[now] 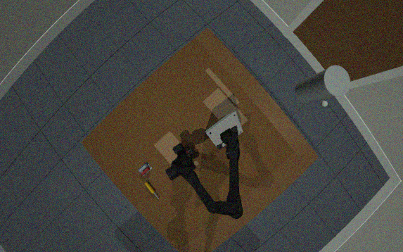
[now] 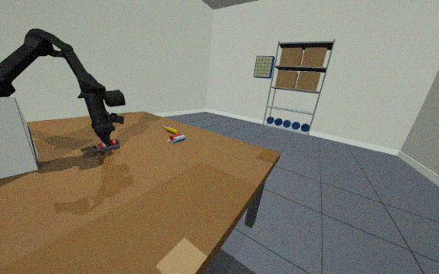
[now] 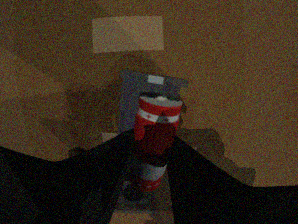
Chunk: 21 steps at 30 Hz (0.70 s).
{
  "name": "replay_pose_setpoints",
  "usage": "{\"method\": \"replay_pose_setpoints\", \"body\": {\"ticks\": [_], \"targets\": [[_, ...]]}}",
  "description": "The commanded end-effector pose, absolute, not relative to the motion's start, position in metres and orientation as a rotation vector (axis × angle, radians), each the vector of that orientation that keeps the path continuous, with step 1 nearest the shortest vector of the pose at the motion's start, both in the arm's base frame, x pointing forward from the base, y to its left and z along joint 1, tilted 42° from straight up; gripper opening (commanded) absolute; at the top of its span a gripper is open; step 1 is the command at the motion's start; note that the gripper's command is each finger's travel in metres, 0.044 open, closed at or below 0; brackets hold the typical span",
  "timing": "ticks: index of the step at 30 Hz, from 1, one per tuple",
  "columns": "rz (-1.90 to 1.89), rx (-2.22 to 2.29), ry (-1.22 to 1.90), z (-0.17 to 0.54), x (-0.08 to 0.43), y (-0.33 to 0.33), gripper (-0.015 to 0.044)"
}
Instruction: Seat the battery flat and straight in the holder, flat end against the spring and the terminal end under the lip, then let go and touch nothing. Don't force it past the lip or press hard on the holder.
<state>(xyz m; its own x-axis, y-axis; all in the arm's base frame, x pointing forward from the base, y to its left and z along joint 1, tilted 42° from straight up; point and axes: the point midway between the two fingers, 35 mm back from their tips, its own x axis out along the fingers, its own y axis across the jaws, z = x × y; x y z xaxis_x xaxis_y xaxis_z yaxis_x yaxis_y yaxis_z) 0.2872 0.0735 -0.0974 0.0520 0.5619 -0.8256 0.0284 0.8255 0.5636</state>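
The battery (image 3: 159,134) (image 2: 113,142), red with white bands, is between the fingers of my gripper (image 3: 152,137) (image 2: 109,145), which is shut on it. In the wrist view its pale terminal end shows its face near the holder's far end wall, so it looks tilted, with that end raised and not under the lip. Its other end points to the holder's near end, where the fingers and shadow hide the spring contact. The dark grey holder (image 3: 129,95) (image 2: 116,146) is below and around the battery. In the top view the arm mostly hides both.
A second red and white cylinder (image 1: 145,170) (image 2: 178,138) lies on a small blue and white base near the table's edge. A yellow screwdriver (image 1: 150,187) (image 2: 171,130) lies beside it. The pale box (image 1: 220,128) (image 2: 2,139) stands under the arm's base.
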Motion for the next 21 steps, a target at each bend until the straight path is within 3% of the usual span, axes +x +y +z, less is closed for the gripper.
{"method": "replay_pose_setpoints", "body": {"ticks": [1, 21], "targets": [[0.445, 0.494, 1.526, -0.1012, 0.28, 0.0776, 0.008], [0.48, 0.469, 1.631, -0.099, 0.2808, 0.0804, 0.008]]}}
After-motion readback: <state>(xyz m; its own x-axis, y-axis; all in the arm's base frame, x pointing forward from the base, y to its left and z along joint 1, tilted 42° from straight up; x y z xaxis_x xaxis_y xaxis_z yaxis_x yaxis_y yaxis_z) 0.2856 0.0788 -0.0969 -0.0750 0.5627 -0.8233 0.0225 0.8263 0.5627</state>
